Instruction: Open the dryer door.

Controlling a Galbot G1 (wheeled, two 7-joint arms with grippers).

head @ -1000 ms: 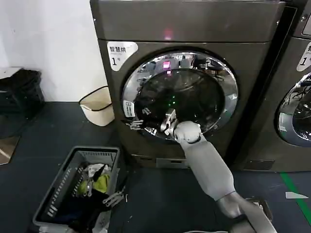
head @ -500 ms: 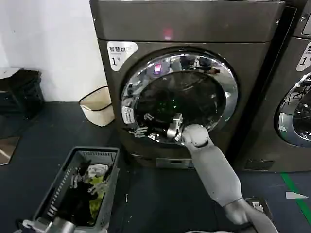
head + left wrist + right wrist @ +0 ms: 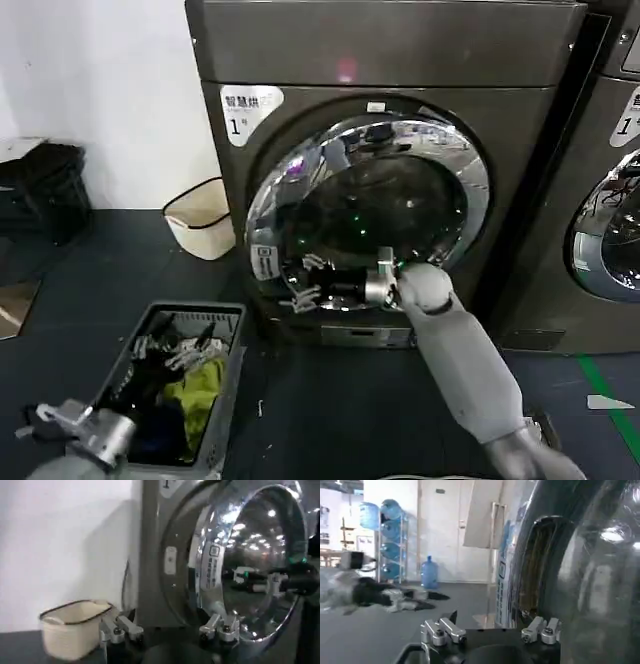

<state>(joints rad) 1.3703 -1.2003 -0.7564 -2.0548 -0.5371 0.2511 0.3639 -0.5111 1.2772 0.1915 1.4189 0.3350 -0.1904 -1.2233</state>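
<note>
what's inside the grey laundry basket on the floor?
The grey basket holds crumpled laundry: a yellow-green piece, something white and dark fabric. Anything beneath that pile is covered. The left tool is over the basket.

dryer door [image 3: 365, 215]: shiny chrome rim, dark tinted glass, small green light spots in it. dryer body [image 3: 380, 45] dark grey-brown, white label with "1". right arm [image 3: 460, 350] light grey. bin [image 3: 200, 217] cream with dark rim. basket [image 3: 120, 400] grey, yellow-green and dark cloth inside, probably some white. floor dark blue-grey.
</note>
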